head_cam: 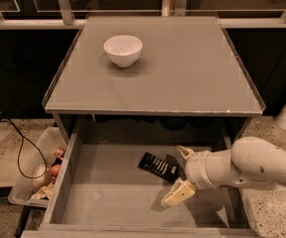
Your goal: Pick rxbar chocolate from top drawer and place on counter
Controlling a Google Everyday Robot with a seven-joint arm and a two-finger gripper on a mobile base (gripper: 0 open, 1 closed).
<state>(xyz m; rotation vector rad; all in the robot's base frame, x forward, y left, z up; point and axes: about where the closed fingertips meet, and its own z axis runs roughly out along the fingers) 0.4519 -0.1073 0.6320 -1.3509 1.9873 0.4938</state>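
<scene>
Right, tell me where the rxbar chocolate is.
In the camera view, the rxbar chocolate lies flat on the top drawer floor, right of centre, with the open claw at its right end.

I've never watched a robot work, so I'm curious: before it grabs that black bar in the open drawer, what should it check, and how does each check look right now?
1. Wide grey top drawer pulled open: ok.
2. Flat black wrapped rxbar chocolate with white lettering lying uncovered on the drawer floor: ok.
3. Gripper inside the drawer, at the bar's right end: ok.
4. Jaws spread open: ok.
5. Jaws straddling the bar: cannot tell.
6. Bare space on the matte grey counter beside the white bowl: ok.
</scene>
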